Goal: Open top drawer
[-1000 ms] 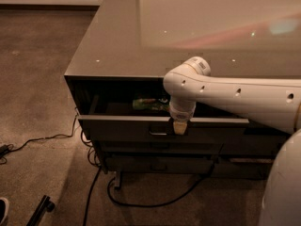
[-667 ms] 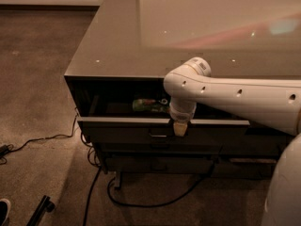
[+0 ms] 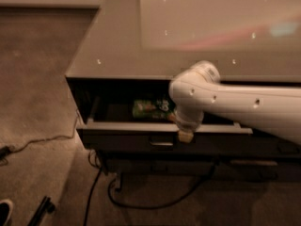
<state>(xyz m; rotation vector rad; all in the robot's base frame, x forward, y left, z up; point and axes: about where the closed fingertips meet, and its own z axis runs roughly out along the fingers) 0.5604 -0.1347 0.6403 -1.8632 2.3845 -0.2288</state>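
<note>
1. Plainly, the top drawer [image 3: 122, 136] stands partly pulled out, at 6 o'clock of the cabinet top [image 3: 122, 46].
2. The gripper [image 3: 185, 135] sits at the drawer front's upper edge, at 2 o'clock from the handle [image 3: 162, 143]; whether it grips anything cannot be told.
3. A green packet [image 3: 149, 108] lies inside, at 11 o'clock from the gripper.

My white arm [image 3: 244, 105] reaches in from the right. My gripper [image 3: 185, 135] hangs at the upper edge of the wide dark grey-brown top drawer [image 3: 117, 136], just right of its small metal loop handle [image 3: 162, 143]. The drawer stands partly out beneath the glossy grey countertop [image 3: 141, 41], and a green packet [image 3: 149, 108] lies inside. A black cable [image 3: 141, 204] trails below.
</note>
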